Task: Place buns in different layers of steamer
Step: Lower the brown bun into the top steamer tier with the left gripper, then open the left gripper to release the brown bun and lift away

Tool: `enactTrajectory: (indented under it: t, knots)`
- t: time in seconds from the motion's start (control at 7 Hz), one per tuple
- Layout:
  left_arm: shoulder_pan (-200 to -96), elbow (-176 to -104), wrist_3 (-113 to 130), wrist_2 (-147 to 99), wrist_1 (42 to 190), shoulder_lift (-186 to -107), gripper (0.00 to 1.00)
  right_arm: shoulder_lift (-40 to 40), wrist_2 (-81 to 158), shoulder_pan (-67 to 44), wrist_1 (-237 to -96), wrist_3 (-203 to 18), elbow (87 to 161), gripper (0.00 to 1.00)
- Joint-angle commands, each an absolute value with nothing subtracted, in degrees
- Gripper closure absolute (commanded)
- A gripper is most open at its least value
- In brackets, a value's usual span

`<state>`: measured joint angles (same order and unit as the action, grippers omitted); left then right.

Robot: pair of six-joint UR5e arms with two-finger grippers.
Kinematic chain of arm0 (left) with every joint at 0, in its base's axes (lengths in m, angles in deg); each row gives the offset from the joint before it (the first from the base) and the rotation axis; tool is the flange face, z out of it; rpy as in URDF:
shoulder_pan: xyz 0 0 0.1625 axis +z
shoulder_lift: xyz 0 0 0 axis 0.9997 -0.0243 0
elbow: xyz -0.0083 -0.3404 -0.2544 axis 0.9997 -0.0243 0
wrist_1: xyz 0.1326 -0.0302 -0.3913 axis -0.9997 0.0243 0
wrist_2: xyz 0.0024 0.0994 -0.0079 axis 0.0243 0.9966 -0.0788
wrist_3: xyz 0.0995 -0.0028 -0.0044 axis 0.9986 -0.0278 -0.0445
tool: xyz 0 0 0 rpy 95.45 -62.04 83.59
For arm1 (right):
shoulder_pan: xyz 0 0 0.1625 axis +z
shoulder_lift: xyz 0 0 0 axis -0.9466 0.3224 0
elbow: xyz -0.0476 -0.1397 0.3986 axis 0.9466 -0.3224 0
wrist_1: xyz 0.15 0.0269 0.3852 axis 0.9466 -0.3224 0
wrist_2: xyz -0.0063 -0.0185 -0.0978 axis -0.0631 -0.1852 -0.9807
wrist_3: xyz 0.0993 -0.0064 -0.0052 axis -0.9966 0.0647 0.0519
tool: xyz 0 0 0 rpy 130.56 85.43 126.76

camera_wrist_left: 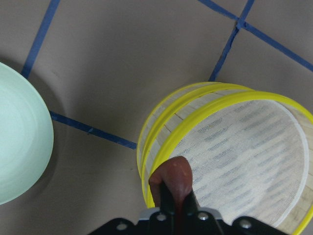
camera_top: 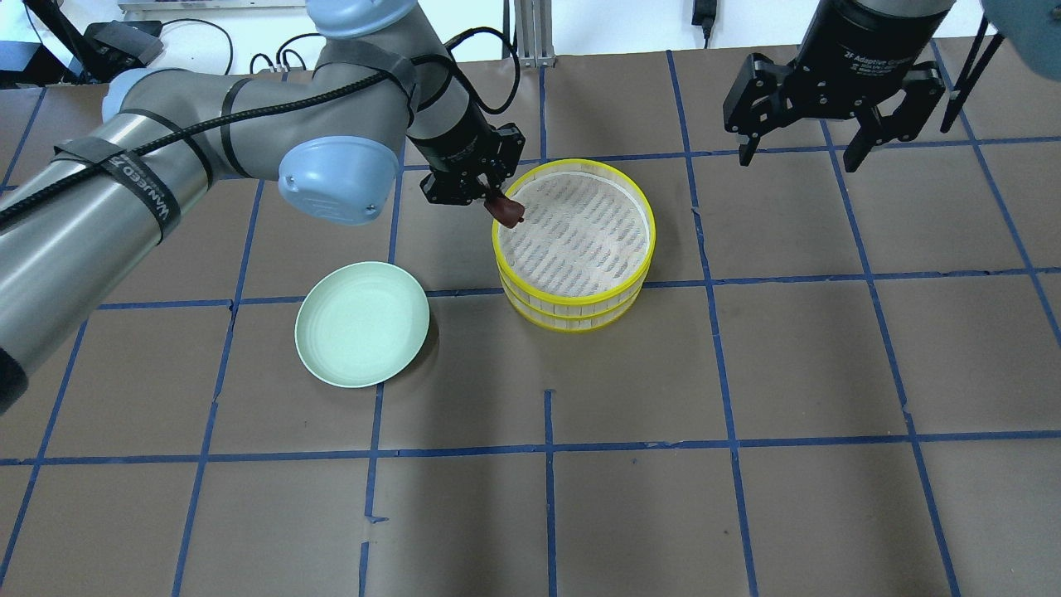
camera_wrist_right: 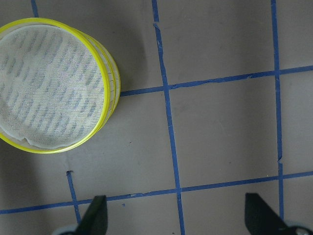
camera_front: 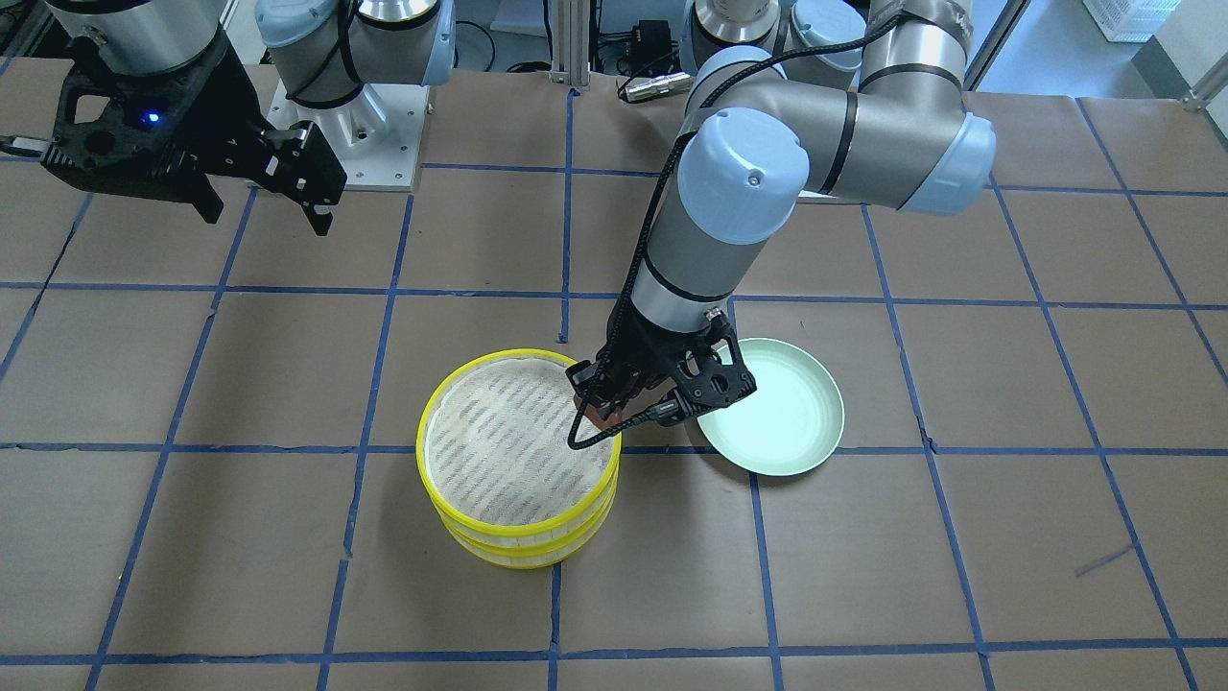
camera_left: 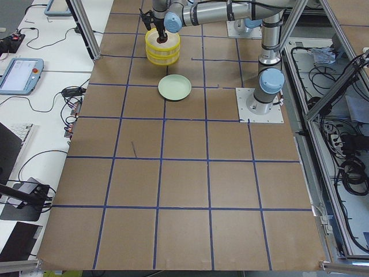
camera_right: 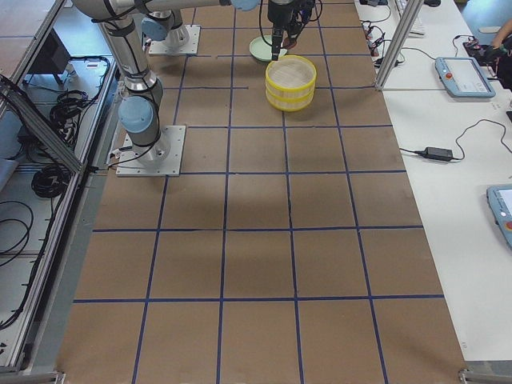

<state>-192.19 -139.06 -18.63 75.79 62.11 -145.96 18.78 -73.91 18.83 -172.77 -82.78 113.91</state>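
Risk sits at the rim — our left gripper (camera_top: 496, 201), clenched on the brown bun (camera_top: 507, 213), hangs right over the yellow edge of the top tray (camera_top: 588, 240); released here, the bun could tip outside. Right gripper (camera_top: 797, 159) spread wide, empty.
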Motion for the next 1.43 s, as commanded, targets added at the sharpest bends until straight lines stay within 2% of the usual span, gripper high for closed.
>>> enactTrajectory:
  t: [0.0,0.14,0.57,0.86,1.29]
  knots:
    - [-193.5,-138.9,-22.4,75.6,59.2,-147.4,0.36,18.7,-73.9,18.9,-173.0,-82.8,114.1,0.00]
    - [-193.6,-138.9,-23.2,73.7,59.1,-147.6,0.00,18.7,-73.9,18.8,-173.2,-82.8,114.4,0.00]
    - [-193.6,-138.8,-22.0,73.2,58.5,-147.9,0.00,18.7,-73.8,18.8,-174.0,-82.8,114.7,0.00]
    - [-192.6,-139.4,-3.9,75.5,60.0,-145.2,0.00,18.7,-73.8,18.8,-174.0,-82.8,114.7,0.00]
    - [-183.6,-139.6,15.3,79.7,72.3,-139.8,0.00,18.7,-73.8,18.8,-174.0,-82.8,114.7,0.00]
